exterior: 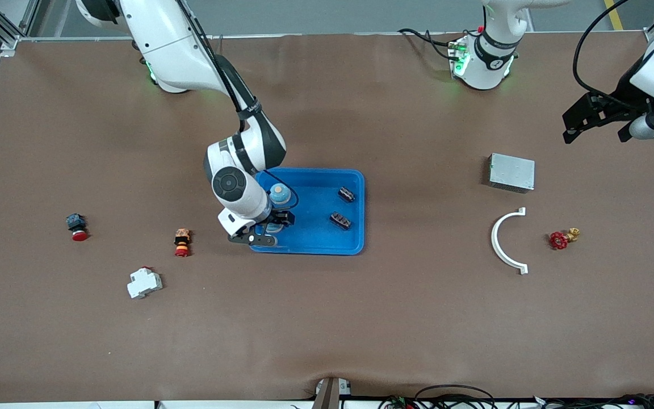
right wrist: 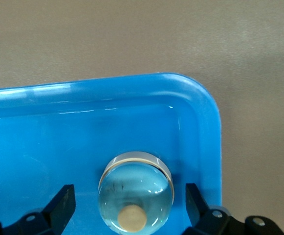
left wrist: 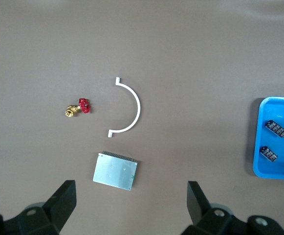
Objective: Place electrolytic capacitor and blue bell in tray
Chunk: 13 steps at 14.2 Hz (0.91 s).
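The blue tray lies mid-table. The blue bell, a pale-blue dome with a tan knob, stands in the tray's corner toward the right arm's end and nearer to the front camera. My right gripper is open around it, with a gap between each finger and the bell. Two small dark parts with pale markings, seemingly electrolytic capacitors, lie in the tray toward the left arm's end. My left gripper waits open over bare table at the left arm's end, holding nothing.
A second pale-blue dome stands in the tray beside the right wrist. A grey metal box, a white half-ring and a red-handled brass valve lie toward the left arm's end. Two red-capped buttons and a white breaker lie toward the right arm's end.
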Tool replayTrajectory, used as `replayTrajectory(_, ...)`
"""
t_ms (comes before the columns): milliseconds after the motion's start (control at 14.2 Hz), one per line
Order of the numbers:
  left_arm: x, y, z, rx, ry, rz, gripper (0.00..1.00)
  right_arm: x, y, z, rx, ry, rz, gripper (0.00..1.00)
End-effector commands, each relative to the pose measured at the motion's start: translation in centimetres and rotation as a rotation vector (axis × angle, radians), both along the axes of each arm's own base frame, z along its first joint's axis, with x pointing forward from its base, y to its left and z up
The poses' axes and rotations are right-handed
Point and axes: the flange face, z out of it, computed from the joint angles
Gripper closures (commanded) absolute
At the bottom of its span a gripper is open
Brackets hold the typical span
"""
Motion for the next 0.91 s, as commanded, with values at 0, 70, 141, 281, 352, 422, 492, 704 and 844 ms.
replayTrajectory(0,-0.3,0.2,0.7,-0.011,-0.002,-0.004,0.0,-0.4,-0.2,3.8,-0.005,0.052,0.0,0.0)
replayTrajectory(70,-0.4,0.2,0.8,-0.011,-0.003,-0.002,0.0,-0.5,-0.5,5.8,0.001,0.071,0.003,0.0)
replayTrajectory(141,-0.3,0.2,0.7,-0.011,-0.002,-0.002,0.0,-0.5,-0.9,7.6,0.005,0.093,0.004,0.0)
replayTrajectory(281,-0.3,0.1,0.7,-0.011,-0.002,-0.004,0.0,-0.3,-2.7,11.0,0.017,0.121,-0.011,0.0)
replayTrajectory(352,-0.3,0.1,0.7,-0.011,-0.002,-0.004,0.0,-0.2,-3.7,12.3,0.021,0.14,-0.019,0.0)
replayTrajectory(422,-0.3,0.1,0.7,-0.011,-0.002,-0.002,0.0,-0.1,-4.9,13.9,0.019,0.151,-0.019,0.0)
replayTrajectory(492,-0.3,0.0,0.7,-0.011,-0.002,-0.002,0.0,-0.2,-5.9,15.7,0.015,0.149,0.002,0.0)
replayTrajectory(704,-0.4,-0.1,0.8,-0.011,-0.003,-0.004,0.0,-0.3,-10.4,21.7,-0.047,0.128,0.038,0.0)
replayTrajectory(844,-0.5,-0.1,0.7,-0.01,0.003,-0.004,0.0,-0.7,-14.2,25.3,-0.039,0.144,0.085,0.0)
